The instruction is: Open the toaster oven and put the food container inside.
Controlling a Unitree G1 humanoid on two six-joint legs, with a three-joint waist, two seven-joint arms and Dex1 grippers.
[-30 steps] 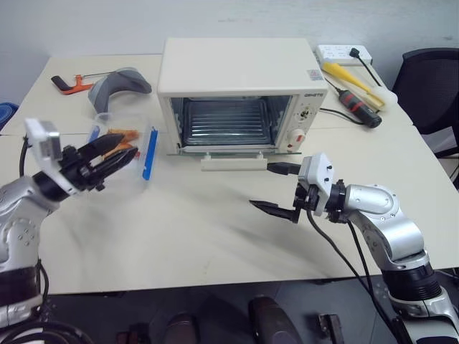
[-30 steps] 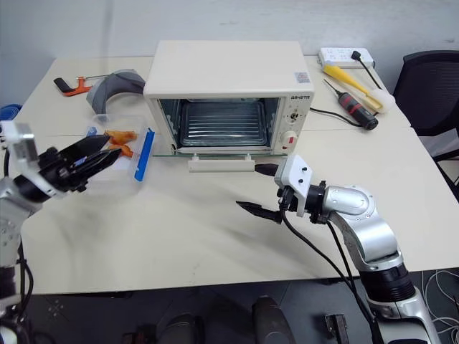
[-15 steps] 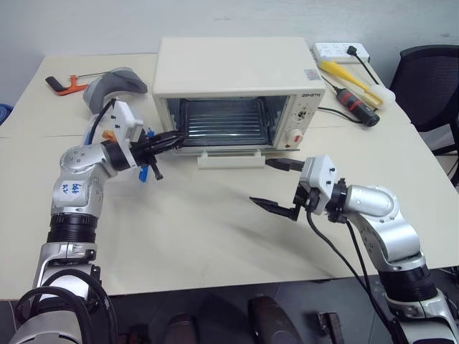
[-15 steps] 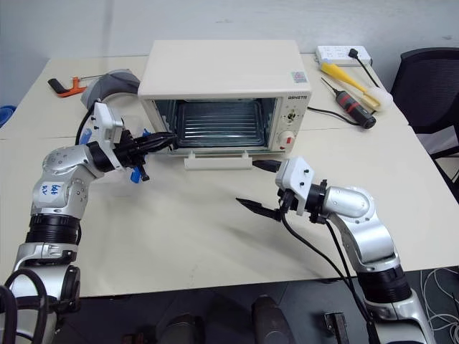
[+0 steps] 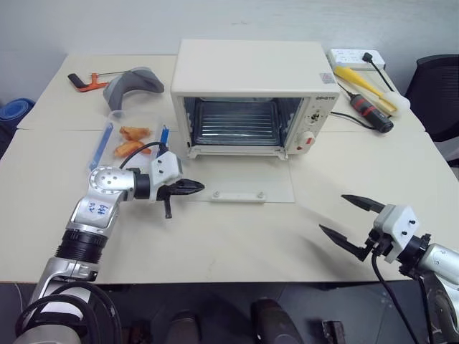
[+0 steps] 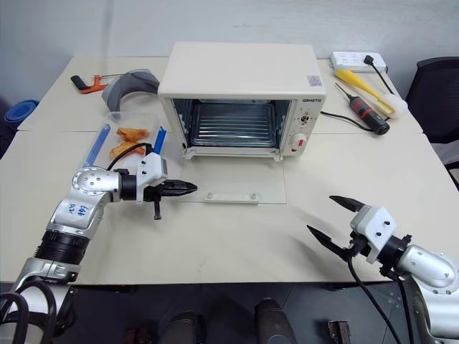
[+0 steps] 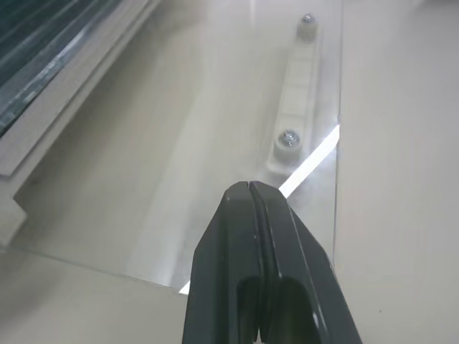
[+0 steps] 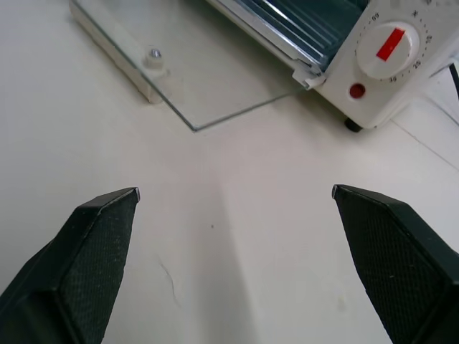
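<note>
1. Toaster oven (image 5: 254, 86), the large cream-white box with knobs and a red button, now has its glass door (image 5: 244, 179) fully down, flat on the table (image 5: 237, 236); a second ago it stood only partly open.
2. Left pincer (image 5: 192, 188) has come from the container's side to the door's front left corner, fingers pressed together, holding nothing.
3. Right pincer (image 5: 353, 219) has withdrawn well away from the oven, its fingers wide apart and empty.
4. Clear plastic food container (image 5: 130, 138) with blue clips and orange pieces sits just beside the oven's left wall.
5. I judge opening is done; the container must go in next.
</note>
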